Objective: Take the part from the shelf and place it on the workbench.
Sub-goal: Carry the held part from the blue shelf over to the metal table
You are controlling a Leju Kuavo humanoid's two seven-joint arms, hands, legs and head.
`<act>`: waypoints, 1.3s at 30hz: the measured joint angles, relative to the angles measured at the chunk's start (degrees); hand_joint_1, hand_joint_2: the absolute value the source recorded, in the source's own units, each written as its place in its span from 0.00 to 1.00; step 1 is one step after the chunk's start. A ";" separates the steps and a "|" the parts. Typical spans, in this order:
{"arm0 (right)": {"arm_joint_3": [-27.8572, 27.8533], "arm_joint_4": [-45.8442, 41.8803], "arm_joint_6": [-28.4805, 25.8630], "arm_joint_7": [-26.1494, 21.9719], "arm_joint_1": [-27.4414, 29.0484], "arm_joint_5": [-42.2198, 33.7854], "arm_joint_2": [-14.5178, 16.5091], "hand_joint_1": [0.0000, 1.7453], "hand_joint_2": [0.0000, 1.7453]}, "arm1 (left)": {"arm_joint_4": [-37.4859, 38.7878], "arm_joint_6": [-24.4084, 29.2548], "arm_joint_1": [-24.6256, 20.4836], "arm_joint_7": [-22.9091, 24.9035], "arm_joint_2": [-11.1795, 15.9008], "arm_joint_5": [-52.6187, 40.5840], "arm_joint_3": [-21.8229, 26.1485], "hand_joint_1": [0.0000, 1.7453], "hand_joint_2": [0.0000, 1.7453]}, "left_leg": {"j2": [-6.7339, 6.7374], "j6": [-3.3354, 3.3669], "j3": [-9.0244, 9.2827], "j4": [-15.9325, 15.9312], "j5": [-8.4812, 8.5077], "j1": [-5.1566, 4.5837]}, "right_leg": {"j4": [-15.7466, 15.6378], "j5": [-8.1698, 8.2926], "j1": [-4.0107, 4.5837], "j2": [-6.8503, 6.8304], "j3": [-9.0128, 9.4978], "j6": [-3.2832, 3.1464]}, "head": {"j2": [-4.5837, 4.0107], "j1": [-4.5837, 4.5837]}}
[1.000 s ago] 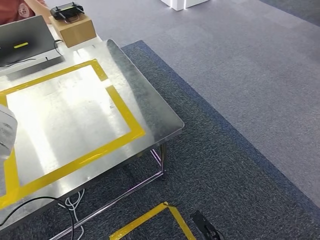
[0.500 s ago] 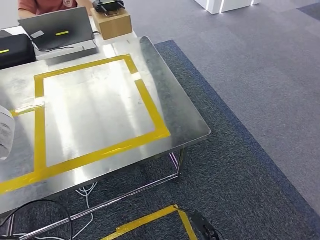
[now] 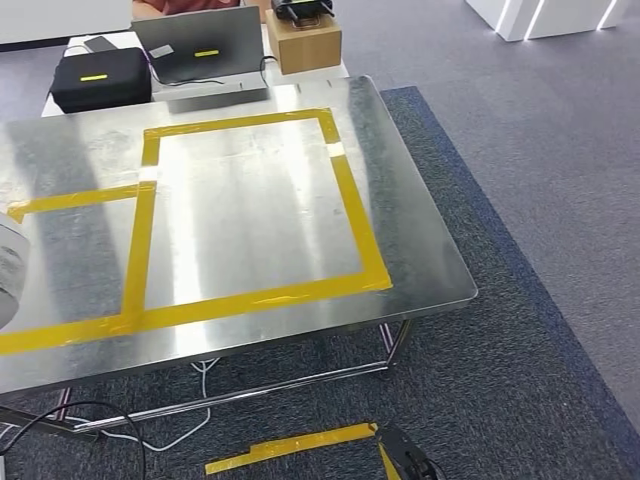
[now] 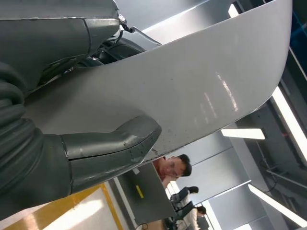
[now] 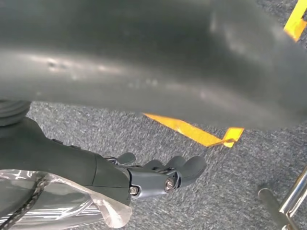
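The robot's left hand (image 4: pixel 54 148) grips a broad, pale grey part (image 4: pixel 188 81), its thick thumb pressed against the glossy panel's near face and darker fingers (image 4: pixel 108 48) hooked over the far edge, as the left wrist view records at close range. Beyond the thumb that view takes in a person (image 4: pixel 173 167) seated at an open laptop (image 4: pixel 147 196) and ceiling light strips. From the head view the part (image 3: pixel 11 270) appears as a pale rounded sliver at the frame's left edge, above the near-left stretch of the steel counter (image 3: pixel 423 250). That view alone lays out the counter's yellow tape rectangle (image 3: pixel 355 215), the grey laptop (image 3: pixel 200 50), a black case (image 3: pixel 102 78) and a cardboard box (image 3: pixel 306 42) along the far side, and cables (image 3: pixel 113 430) on the carpet beneath. The right wrist view shows the right hand (image 5: pixel 159 175) hanging low over grey carpet, fingers loosely extended and holding nothing, with a strip of yellow floor tape (image 5: pixel 195 132) just beyond the fingertips and a counter leg (image 5: pixel 295 199) nearby. Against the head view of half a second ago the whole scene has slid rightward, a camera turn that brings the black case fully into frame; the part keeps its place at the left edge
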 joint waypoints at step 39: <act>0.67 0.00 0.44 -0.99 0.04 -0.50 0.03 0.00 0.00 | 0.02 0.49 0.00 0.25 0.11 0.19 -0.23 1.00 1.00 | -0.02 -0.67 0.46 -0.66 0.01 -0.19 | -0.23 -0.08 -0.18 0.06 0.30 -0.16 | 0.00 -0.01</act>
